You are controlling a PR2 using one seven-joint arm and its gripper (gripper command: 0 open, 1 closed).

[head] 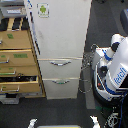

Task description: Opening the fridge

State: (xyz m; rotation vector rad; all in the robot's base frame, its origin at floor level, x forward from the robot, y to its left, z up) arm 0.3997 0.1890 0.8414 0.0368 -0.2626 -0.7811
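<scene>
We saw the fridge (59,45) standing shut, handles facing the robot (112,70), and both grippers in view at the bottom edge, one left and one right.

The fridge (59,45) stands tall and white, upright, its large upper door shut and carrying a small green-figure sticker (43,9) near the top. Below sit two closed drawers, each with a silver bar handle: the upper handle (60,63), the lower handle (61,81).
</scene>
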